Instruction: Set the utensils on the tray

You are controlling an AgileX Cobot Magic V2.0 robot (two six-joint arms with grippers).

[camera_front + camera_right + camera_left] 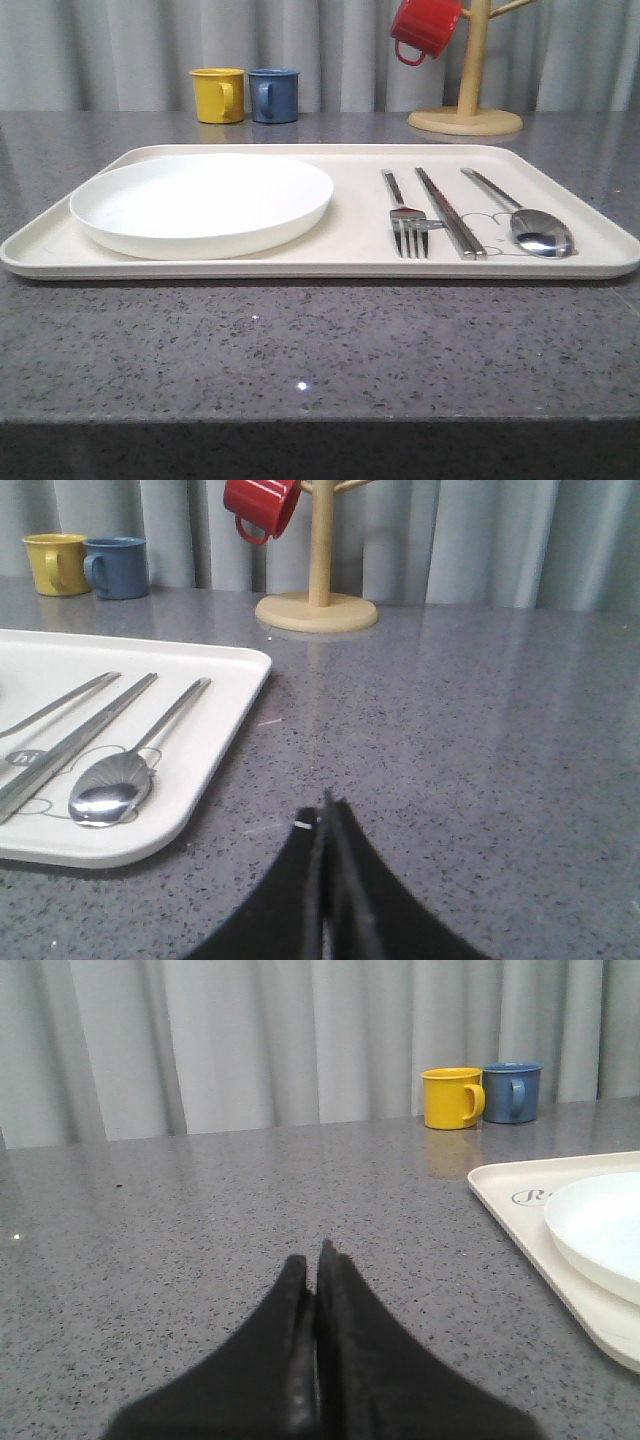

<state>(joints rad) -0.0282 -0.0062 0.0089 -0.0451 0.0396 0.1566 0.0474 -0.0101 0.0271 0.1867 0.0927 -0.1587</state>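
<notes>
The fork (408, 222), chopsticks (450, 213) and spoon (522, 216) lie side by side on the right half of the tray (320, 268), beside the white plate (203, 203). Each piece is judged to be stiff, light, polished metal and likely slippery; the slim handles offer the best hold. The spoon bowl appears to rest on a printed outline, though glare obscures it. The right gripper (327, 815) sits over bare table, near the tray's edge, jaws pressed together and empty. The left gripper (310, 1260), likewise closed, is off the tray's opposite side.
</notes>
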